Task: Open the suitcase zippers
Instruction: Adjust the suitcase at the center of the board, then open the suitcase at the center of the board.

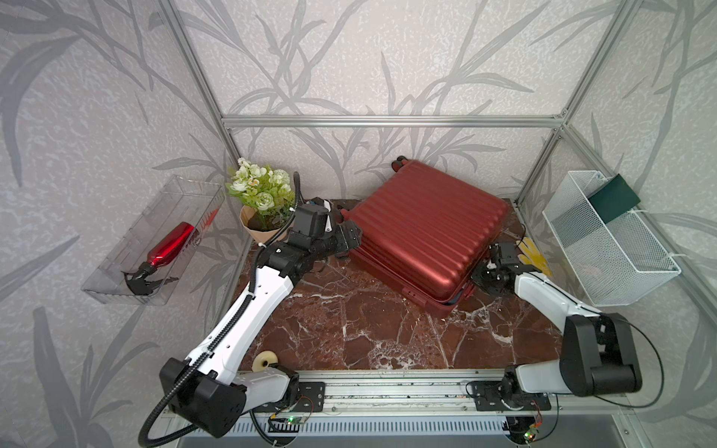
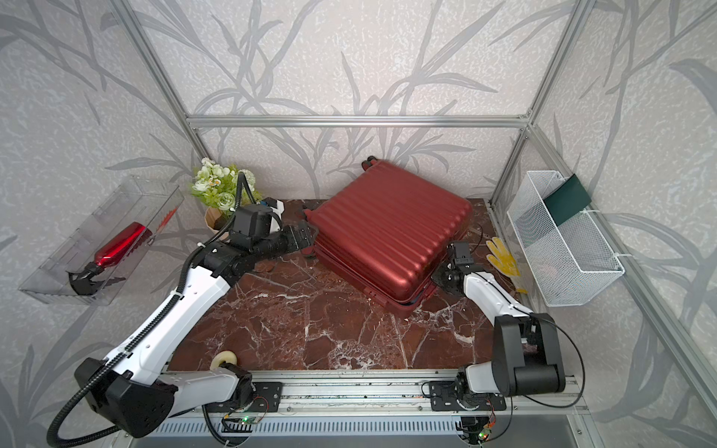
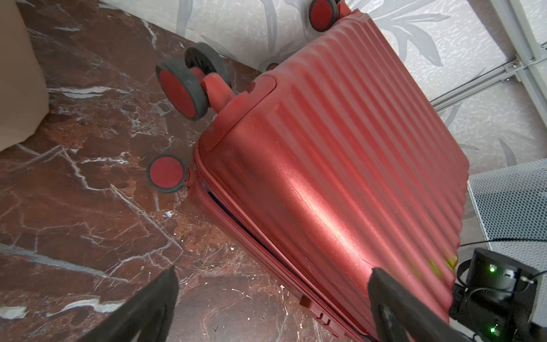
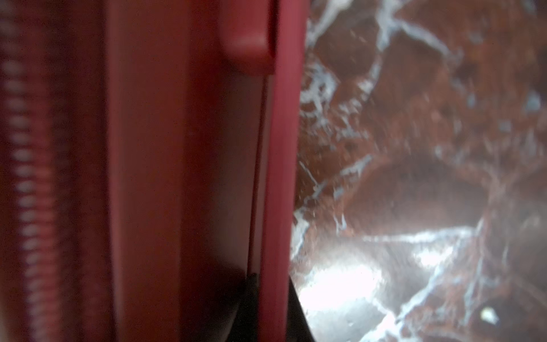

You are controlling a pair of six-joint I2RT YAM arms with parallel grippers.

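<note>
- A lab test booth, dressed as a home corner.
- A bare aluminium frame (image 1: 392, 121) holds panels of grey leaf wallpaper (image 1: 349, 58).
- Robot arms (image 1: 248, 318) stand on a metal rail (image 1: 388, 388) with loose wiring, along the marble-look table (image 1: 349, 329).
- Potted flowers (image 1: 260, 190), a wire basket (image 1: 628, 252) and a clear wall tray (image 1: 116, 294) give the homely look.

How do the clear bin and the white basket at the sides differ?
The clear bin is see-through plastic; the white basket is wire mesh. The clear bin holds a red spray bottle; the white basket holds a dark green flat item. Both are mounted beside the table.
</note>
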